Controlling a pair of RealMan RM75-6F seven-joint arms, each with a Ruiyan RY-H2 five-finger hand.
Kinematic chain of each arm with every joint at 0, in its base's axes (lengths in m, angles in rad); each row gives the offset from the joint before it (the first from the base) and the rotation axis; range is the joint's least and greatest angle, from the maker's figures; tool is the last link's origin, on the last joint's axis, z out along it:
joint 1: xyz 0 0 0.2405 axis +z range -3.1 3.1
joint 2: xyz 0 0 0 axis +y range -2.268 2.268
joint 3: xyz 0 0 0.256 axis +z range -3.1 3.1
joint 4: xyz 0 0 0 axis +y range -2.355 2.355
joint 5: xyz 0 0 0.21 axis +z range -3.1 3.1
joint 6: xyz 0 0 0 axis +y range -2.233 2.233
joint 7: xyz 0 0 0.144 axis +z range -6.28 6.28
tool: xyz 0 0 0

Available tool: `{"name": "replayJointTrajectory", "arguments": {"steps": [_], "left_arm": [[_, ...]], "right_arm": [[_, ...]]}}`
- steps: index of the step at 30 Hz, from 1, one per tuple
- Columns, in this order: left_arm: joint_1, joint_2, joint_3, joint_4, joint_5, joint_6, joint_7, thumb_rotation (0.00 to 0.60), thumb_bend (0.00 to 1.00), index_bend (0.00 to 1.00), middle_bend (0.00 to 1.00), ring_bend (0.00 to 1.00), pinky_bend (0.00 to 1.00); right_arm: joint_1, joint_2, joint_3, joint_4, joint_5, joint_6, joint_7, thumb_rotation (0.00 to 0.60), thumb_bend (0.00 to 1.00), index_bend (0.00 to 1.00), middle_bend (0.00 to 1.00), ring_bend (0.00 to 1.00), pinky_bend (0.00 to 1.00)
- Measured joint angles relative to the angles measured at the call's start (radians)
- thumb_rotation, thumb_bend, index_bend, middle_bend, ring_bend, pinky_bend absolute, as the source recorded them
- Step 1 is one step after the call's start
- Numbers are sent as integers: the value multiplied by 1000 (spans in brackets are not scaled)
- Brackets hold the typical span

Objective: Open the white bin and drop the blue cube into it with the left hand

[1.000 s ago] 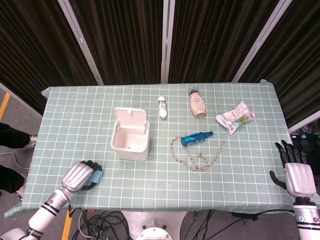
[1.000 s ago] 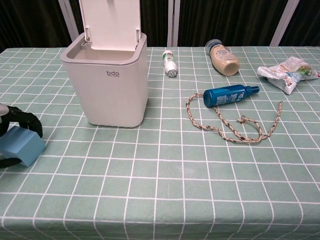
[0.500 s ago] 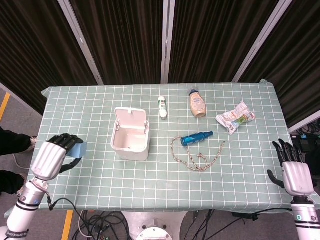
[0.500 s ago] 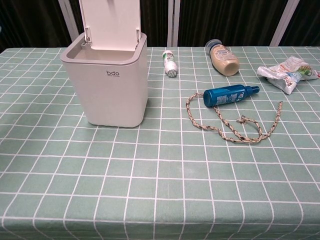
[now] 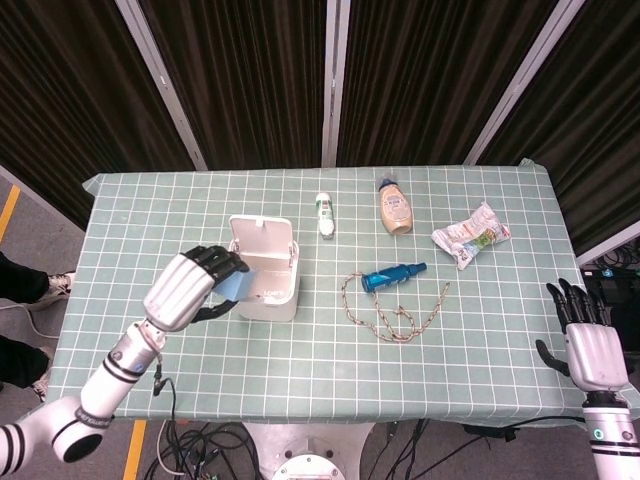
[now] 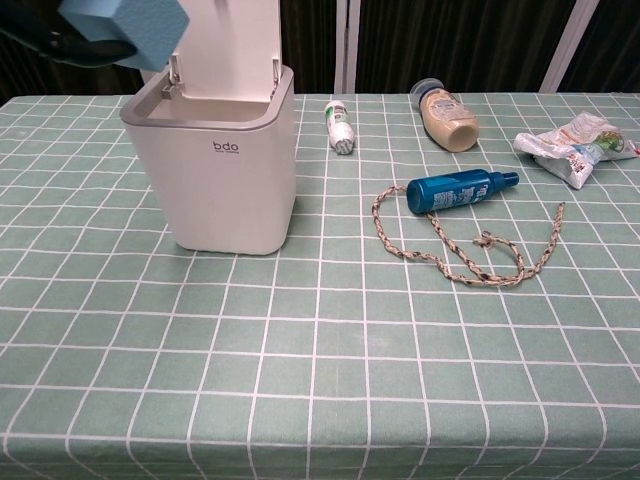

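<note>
A worktop point(image 5: 130, 240) under a green checked cloth carries everything. Left of its middle stands the white bin point(image 6: 222, 170), its lid tipped up and back so the mouth is open. The left hand point(image 5: 190, 285) holds the blue cube point(image 6: 128, 28) in curled fingers above the bin's near-left rim; cube and rim are apart. The right hand point(image 5: 590, 345) hangs off the near-right corner of the worktop, fingers spread wide, holding nothing. Right of the bin a patterned rope point(image 6: 460, 250) lies in loose loops, with a blue bottle point(image 6: 455, 190) on its side just beyond it. Farther off lie a crumpled wrapper point(image 6: 575, 145), a beige sauce bottle point(image 6: 445, 115) and a small white tube point(image 6: 340, 125).
</note>
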Motion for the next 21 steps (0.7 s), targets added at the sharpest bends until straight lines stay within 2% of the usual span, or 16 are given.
{"name": "replayJointTrajectory", "arguments": {"steps": [2,5,7,9,12,16,21], "left_arm": [[-21,-17,-9,18,-19,-26,-2,600,305,396,382,313,491],[-41,-31,-13,31,-41,-52,-20,600,241,245,208,182,368],[-49,-37,-12,38,-51,-64,-37,600,164,108,73,88,256],[-55,-41,-10,42,-61,-77,-47,600,102,48,11,49,217],[-51,-47,-6,50,-55,-53,-61,600,65,35,0,45,210],[-26,-23,12,45,-54,-19,-63,600,65,38,21,45,202],[72,45,64,10,-62,63,-14,600,66,56,62,45,202]], "right_arm": [[-1,-1,0,6,2,-1,6,600,210,0,0,0,0],[-1,-6,0,13,4,-3,12,600,210,0,0,0,0],[0,-10,-1,18,4,-5,17,600,210,0,0,0,0],[0,-12,-1,22,4,-6,20,600,211,0,0,0,0],[1,-12,0,26,6,-7,22,600,211,0,0,0,0],[0,-13,1,26,5,-3,25,600,211,0,0,0,0],[-6,-9,-1,22,-1,7,30,600,210,0,0,0,0]]}}
